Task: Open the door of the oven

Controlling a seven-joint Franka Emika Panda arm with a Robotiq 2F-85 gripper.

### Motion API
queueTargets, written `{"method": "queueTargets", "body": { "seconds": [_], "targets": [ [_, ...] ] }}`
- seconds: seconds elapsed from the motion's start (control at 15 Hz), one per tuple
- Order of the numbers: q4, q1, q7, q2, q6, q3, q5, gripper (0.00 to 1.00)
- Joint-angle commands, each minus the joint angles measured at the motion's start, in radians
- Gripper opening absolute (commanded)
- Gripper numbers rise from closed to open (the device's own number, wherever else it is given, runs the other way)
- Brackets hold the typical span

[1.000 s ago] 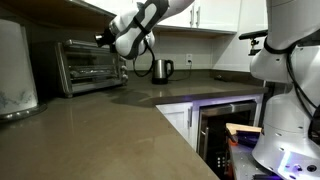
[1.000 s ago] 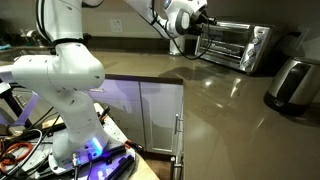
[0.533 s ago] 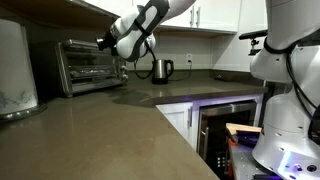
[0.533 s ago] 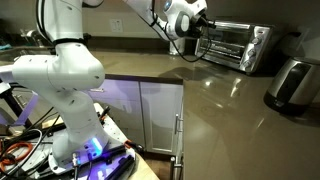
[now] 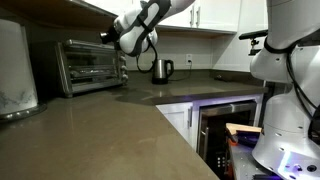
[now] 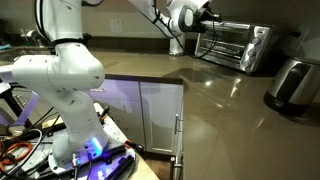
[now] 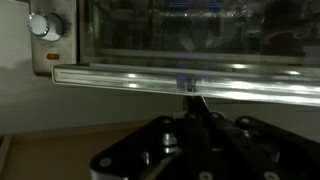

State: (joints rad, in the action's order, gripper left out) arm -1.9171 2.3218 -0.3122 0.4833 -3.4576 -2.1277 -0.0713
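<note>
The oven (image 5: pixel 90 66) (image 6: pixel 236 46) is a small steel toaster oven that stands on the counter against the wall. Its door (image 5: pixel 84 66) (image 6: pixel 222 42) (image 7: pixel 200 30) has a dark glass window and looks closed in both exterior views. My gripper (image 5: pixel 104 37) (image 6: pixel 207 17) hovers at the oven's upper front edge, near the knob side. In the wrist view the bar handle (image 7: pixel 120 79) runs across the frame, and the shut gripper (image 7: pixel 192 92) has its thin tips right at the bar; contact is unclear. A knob (image 7: pixel 45 25) shows beside the window.
A steel kettle (image 5: pixel 162 69) stands on the counter beyond the oven. A built-in dark-glass appliance (image 5: pixel 226 125) sits under the counter. A steel toaster (image 6: pixel 295 84) stands near the oven. The robot's white base (image 6: pixel 73 149) is in front.
The gripper has risen slightly and moved closer to the oven's top front edge. The door shows no visible movement.
</note>
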Motion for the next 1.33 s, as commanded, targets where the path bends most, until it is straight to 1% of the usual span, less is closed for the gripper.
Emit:
{"method": "queueTargets", "body": {
  "seconds": [0.0,0.13,0.4,0.53,0.73,0.8,1.13,1.27],
  "targets": [
    [0.051,0.044,0.009,-0.017,0.000,-0.028,0.048,0.06],
    [0.097,0.088,-0.002,-0.009,0.000,-0.064,0.069,0.06],
    [0.159,0.205,-0.020,0.004,0.001,-0.173,0.109,0.06],
    [0.168,0.269,-0.028,0.008,0.001,-0.240,0.125,0.06],
    [0.148,0.335,-0.023,0.008,0.001,-0.319,0.136,0.06],
    [0.119,0.289,-0.039,0.008,0.001,-0.279,0.134,0.06],
    [0.081,0.293,-0.007,-0.014,-0.004,-0.298,0.126,0.06],
    [0.049,0.266,0.004,-0.033,-0.005,-0.280,0.120,0.06]
  ]
}}
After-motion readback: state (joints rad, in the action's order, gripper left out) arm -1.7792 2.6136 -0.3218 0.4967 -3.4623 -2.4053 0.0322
